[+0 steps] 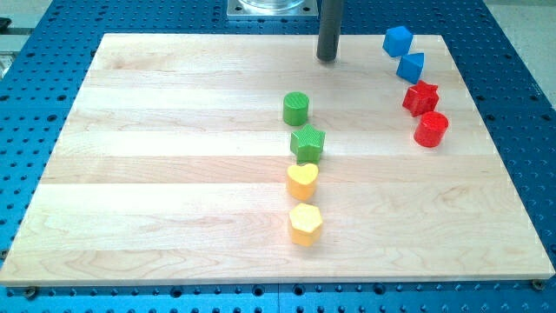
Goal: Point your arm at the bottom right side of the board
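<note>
My tip (327, 59) rests at the board (174, 174) top, left of the blue blocks (398, 40). No fingers exist. Bottom-right target lies beyond the red blocks (420, 97).

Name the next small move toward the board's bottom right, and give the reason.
Probably slide my tip toward the view's bottom, down the gap between the green cylinder and the red star. It sits near the board's top edge, and that lane looks clear.
</note>
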